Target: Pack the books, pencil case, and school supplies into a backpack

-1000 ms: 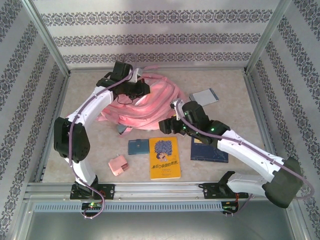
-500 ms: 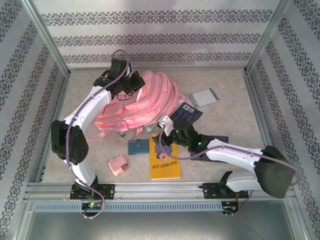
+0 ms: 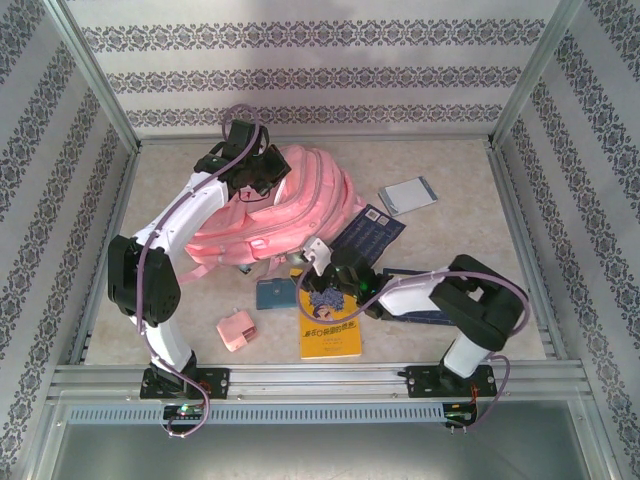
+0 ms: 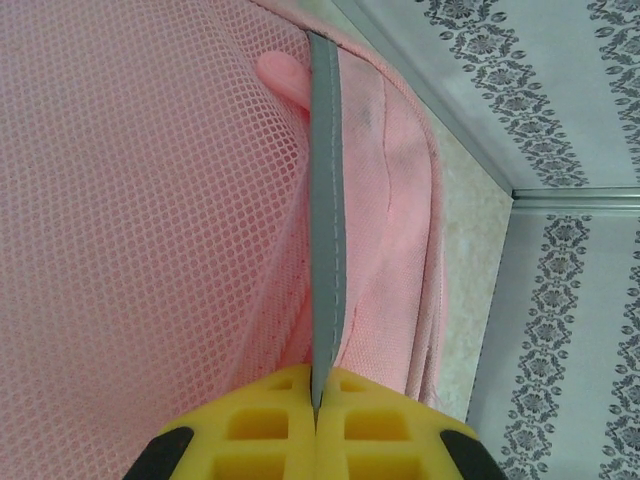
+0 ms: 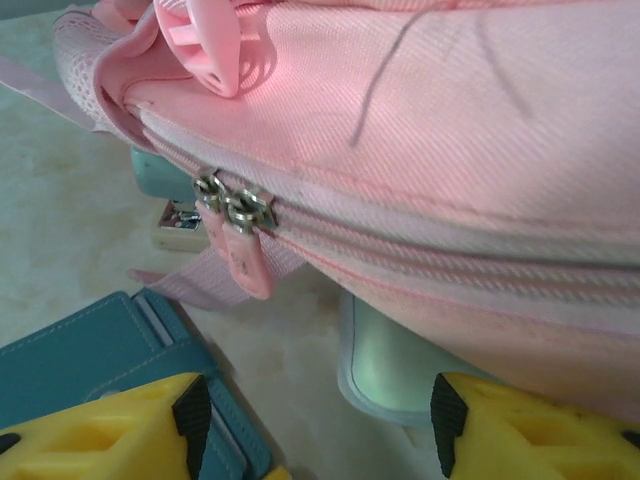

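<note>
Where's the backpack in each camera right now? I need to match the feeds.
Top external: backpack centre-left, just beyond the yellow book.
Left wrist: its pink mesh covers left and middle, grey strip pinched in the left claw.
Right wrist: across the top and right, zip pulls left of centre.
Shared landmark: beige tabletop beside it.

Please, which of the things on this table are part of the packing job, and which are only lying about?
For the job: pink backpack, yellow book, white-labelled navy book, second navy book, grey-white notebook, teal box, pink block.
Not for the job: table, patterned walls, metal rail.
</note>
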